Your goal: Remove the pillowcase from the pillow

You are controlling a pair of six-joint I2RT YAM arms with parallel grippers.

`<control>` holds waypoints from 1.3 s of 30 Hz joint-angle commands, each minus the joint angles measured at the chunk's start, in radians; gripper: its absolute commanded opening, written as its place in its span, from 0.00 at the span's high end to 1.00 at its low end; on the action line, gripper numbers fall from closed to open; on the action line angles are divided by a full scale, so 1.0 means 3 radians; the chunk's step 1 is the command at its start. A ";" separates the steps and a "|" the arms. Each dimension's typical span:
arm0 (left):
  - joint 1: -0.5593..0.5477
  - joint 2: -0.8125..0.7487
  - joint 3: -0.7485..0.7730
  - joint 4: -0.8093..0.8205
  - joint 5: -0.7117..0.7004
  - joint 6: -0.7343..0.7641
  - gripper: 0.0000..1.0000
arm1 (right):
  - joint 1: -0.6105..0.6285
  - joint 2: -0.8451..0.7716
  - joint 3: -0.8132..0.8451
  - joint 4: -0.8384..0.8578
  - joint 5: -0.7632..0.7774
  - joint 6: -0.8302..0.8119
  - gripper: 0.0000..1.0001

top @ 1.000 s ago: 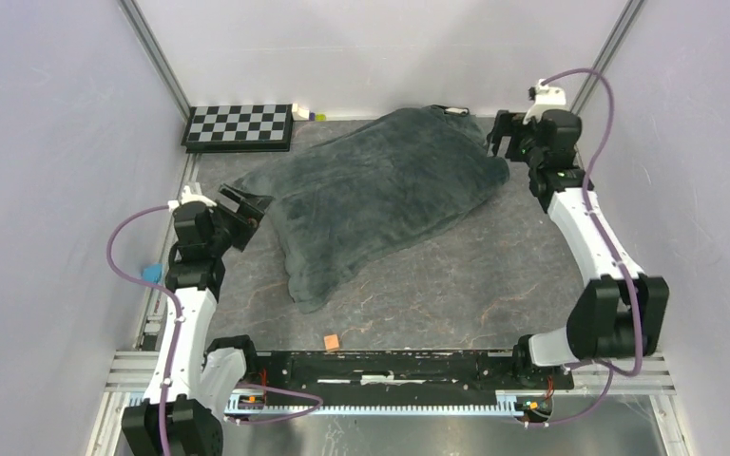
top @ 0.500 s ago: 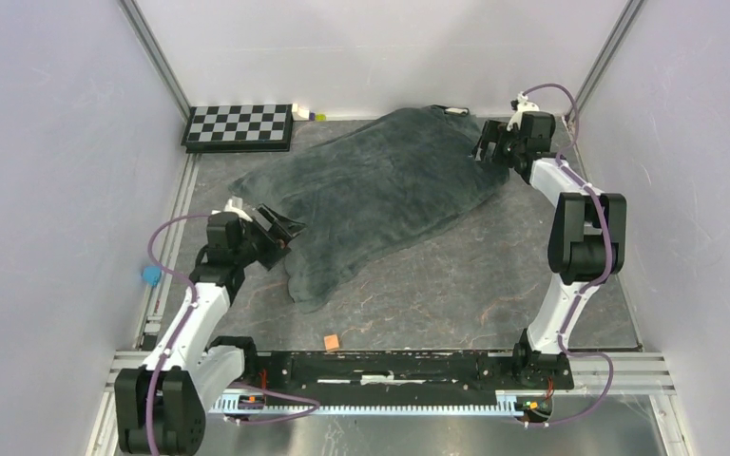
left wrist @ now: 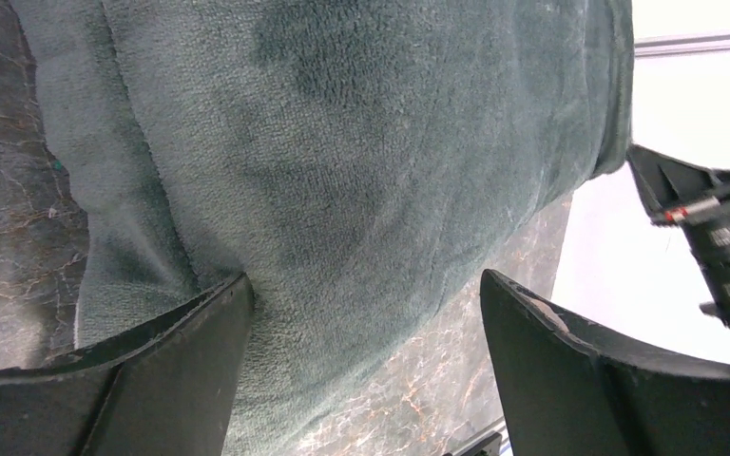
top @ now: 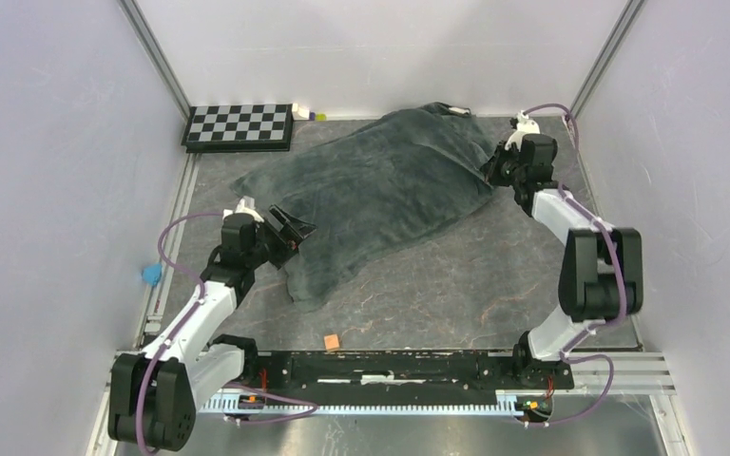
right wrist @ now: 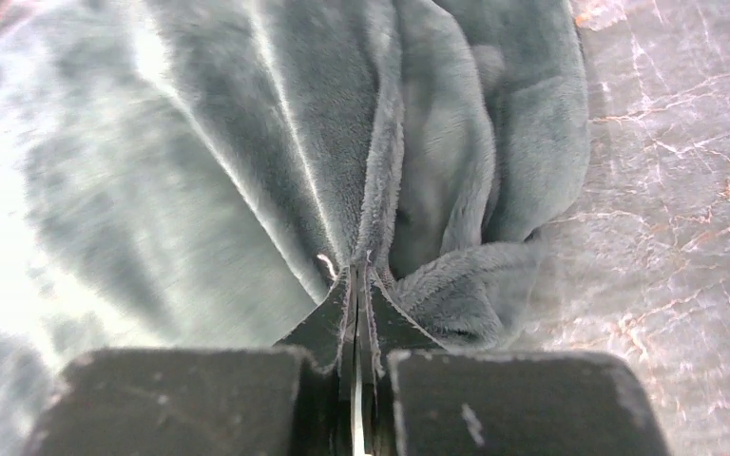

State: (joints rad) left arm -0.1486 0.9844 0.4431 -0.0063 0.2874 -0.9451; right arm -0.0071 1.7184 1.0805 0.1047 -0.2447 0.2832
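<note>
The pillowcase [top: 380,190] lies diagonally across the table with its plain dark grey-green face up, bulging over what fills it. The pillow itself is hidden inside. My right gripper [top: 492,169] is at the cover's far right corner. In the right wrist view it [right wrist: 357,277] is shut on a raised seam fold of the pillowcase [right wrist: 247,161]. My left gripper [top: 295,233] stands open at the near left edge. In the left wrist view its wide jaws [left wrist: 366,280] straddle the plush edge [left wrist: 342,171] without pinching it.
A checkerboard [top: 239,125] lies at the back left with small coloured bits [top: 309,114] beside it. A small orange piece [top: 331,341] sits near the front rail. A blue object [top: 151,275] is at the left wall. Metal frame posts stand at both back corners.
My right arm has dropped to the pillowcase's far right corner and its gripper has shut on the fabric. My left gripper has moved right and down onto the near left edge, staying open.
</note>
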 commanded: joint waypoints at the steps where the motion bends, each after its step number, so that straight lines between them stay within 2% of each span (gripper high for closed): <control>1: -0.0054 -0.0202 0.0174 -0.0090 -0.0156 -0.0007 0.07 | 0.0200 -0.0861 -0.0485 0.0223 0.0020 -0.0035 1.00; 6: -0.0066 -0.0418 0.0401 -0.0573 -0.0403 0.0131 0.06 | 0.0777 -0.1521 -0.0985 0.0239 0.0205 -0.0020 1.00; 12: -0.0103 -0.0656 0.0629 -0.0870 -0.0479 0.0295 0.06 | 0.1432 -0.1901 -0.1113 0.0019 0.0043 0.0025 1.00; 14: -0.0139 -0.0632 0.0676 -0.0884 -0.0403 0.0372 0.06 | 0.1753 -0.2024 -0.1162 0.0003 0.0069 0.0043 1.00; 17: -0.0328 -0.0489 0.0807 -0.0882 -0.0284 0.0533 0.08 | 0.2095 -0.1978 -0.1144 -0.0010 -0.0199 0.0048 1.00; 18: -0.0447 -0.0418 0.0879 -0.0892 -0.0256 0.0627 0.09 | 0.2173 -0.1927 -0.1107 -0.0057 -0.0309 0.0023 0.95; 19: -0.0584 -0.0344 0.0958 -0.0914 -0.0258 0.0701 0.09 | 0.2204 -0.1904 -0.1103 -0.0092 -0.0378 0.0008 0.84; 20: -0.0691 -0.0283 0.1013 -0.0933 -0.0254 0.0757 0.09 | 0.2211 -0.1924 -0.1128 -0.0107 -0.0379 0.0003 0.66; 22: -0.0886 -0.0177 0.1104 -0.0933 -0.0245 0.0827 0.09 | 0.2208 -0.2076 -0.1243 -0.0113 -0.0224 -0.0032 0.53; 25: -0.1076 -0.0087 0.1166 -0.0922 -0.0227 0.0895 0.09 | 0.2207 -0.2374 -0.1353 -0.0330 0.0289 -0.0137 0.31; 30: -0.1258 -0.0057 0.1060 -0.0684 -0.0161 0.0981 0.10 | 0.2159 -0.2720 -0.1559 -0.0794 0.1589 -0.0172 0.17; 35: -0.1469 0.0064 0.1063 -0.0550 -0.0214 0.1095 0.11 | 0.2049 -0.3025 -0.1823 -0.0938 0.2161 -0.0126 0.13; 39: -0.1702 0.0261 0.1194 -0.0552 -0.0390 0.1175 0.12 | 0.2043 -0.3213 -0.1961 -0.1188 0.3037 0.0068 0.02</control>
State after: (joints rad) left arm -0.6006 1.0172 0.7490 -0.2192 0.2134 -0.6693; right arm 0.6079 0.8047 0.5179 -0.1738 0.3523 0.2508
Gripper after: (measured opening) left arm 0.891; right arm 0.953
